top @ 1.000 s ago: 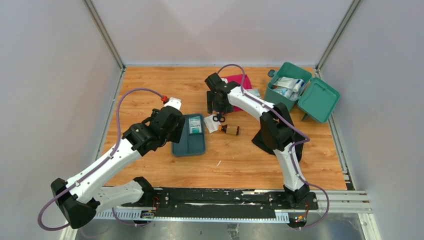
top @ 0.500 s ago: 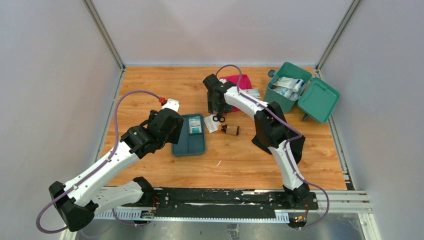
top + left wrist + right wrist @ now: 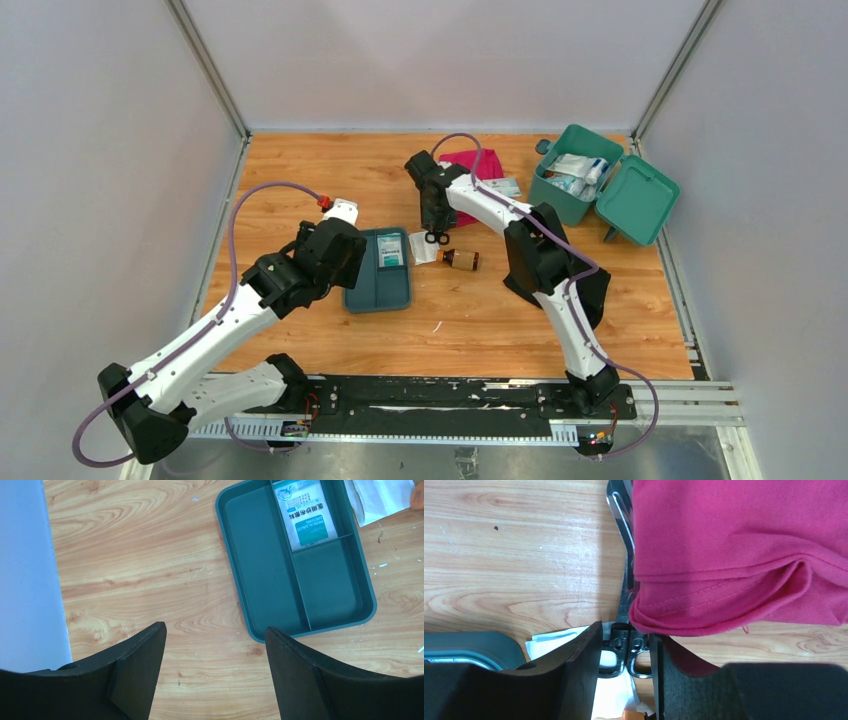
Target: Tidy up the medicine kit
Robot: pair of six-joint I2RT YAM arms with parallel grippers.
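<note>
Currently mid pick-up of a loose item, by my read. R gripper (image 3: 626, 632) sits low on the scissors (image 3: 623, 535), one finger each side of the black handle loops and right up against them. Can't tell if it's actually clamped or just touching. The blades run under the edge of the pink cloth (image 3: 734, 555), so part of the tool is covered.

L gripper (image 3: 215, 640) is spread wide, nothing btw the fingers, hovering over bare table (image 3: 125, 555) just beside the dark-teal tray (image 3: 260, 570).

Medicine kit (image 3: 560, 208) is at the far right of the table, lid (image 3: 637, 200) swung open to its right, white/blue packets inside. It's well apart from the scissors.

Next move, IMO:
- Confirm grip on the handles.
- Pull back along the blade line so they slide clear of the cloth w/o dragging it.
- Lift, then carry right to the kit.

Also loose nr the scissors are a brown bottle (image 3: 462, 260) and a white packet (image 3: 423, 250), so prob more trips to go.

Writing: the gauze packet (image 3: 302, 515), in one of the tray's two smaller compartments, has Chinese chars plus what looks like "MEDICAL GAUZE"; the rest is too small. Packets in the kit are unreadable from the top cam.
</note>
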